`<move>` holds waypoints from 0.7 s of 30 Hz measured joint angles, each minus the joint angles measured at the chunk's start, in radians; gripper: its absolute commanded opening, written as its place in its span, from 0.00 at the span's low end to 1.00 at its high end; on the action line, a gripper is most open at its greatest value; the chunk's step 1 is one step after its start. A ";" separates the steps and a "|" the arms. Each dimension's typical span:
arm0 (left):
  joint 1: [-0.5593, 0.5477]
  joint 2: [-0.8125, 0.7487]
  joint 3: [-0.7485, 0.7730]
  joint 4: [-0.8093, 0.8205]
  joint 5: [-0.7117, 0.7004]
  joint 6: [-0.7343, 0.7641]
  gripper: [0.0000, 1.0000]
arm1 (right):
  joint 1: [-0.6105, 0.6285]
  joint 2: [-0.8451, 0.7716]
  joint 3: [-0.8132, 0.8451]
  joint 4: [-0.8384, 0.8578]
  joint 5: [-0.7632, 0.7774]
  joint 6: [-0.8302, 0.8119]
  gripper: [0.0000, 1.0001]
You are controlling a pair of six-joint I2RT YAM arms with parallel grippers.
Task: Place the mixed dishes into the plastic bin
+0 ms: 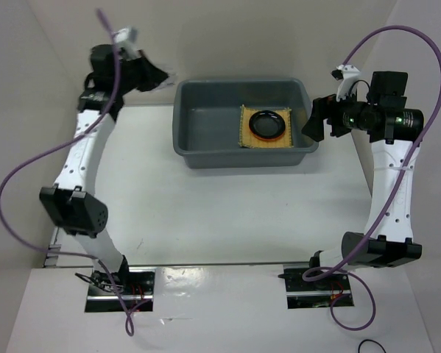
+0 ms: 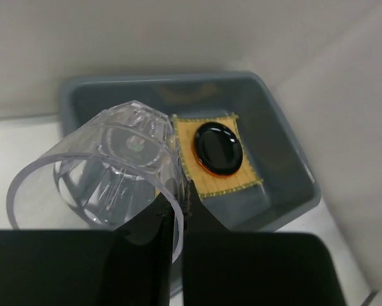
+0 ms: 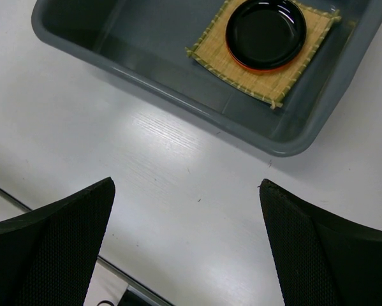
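Bright, even overhead light, and the top view is faintly grainy. The white table (image 1: 220, 213) nearly washes out. The plastic bin (image 1: 235, 158) throws a thin, soft shadow toward 6 o'clock. White glints ring the black plate (image 2: 219, 148). In the left wrist view the clear cup (image 2: 108, 172) looks slightly soft, perhaps too close for focus.

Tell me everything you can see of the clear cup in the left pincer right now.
The clear cup looks like thin transparent plastic, with ribbed, faceted walls and a smooth round rim, and it appears empty. It hangs tilted on its side in the air, mouth toward the wrist camera and base pointing toward the grey bin. The left pincer is shut on it, pinching the wall at the rim between its fingers. Nothing else seems to touch it, and it is not yet in the bin.
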 measured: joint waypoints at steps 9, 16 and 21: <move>-0.412 0.563 0.528 -0.407 -0.214 0.304 0.00 | 0.000 0.000 -0.028 0.005 0.026 -0.001 0.98; -0.491 0.708 0.517 -0.602 -0.374 0.359 0.00 | 0.000 -0.018 -0.078 0.006 0.043 -0.005 0.98; -0.510 0.711 0.512 -0.616 -0.423 0.386 0.26 | 0.000 -0.025 -0.091 0.007 0.053 -0.008 0.98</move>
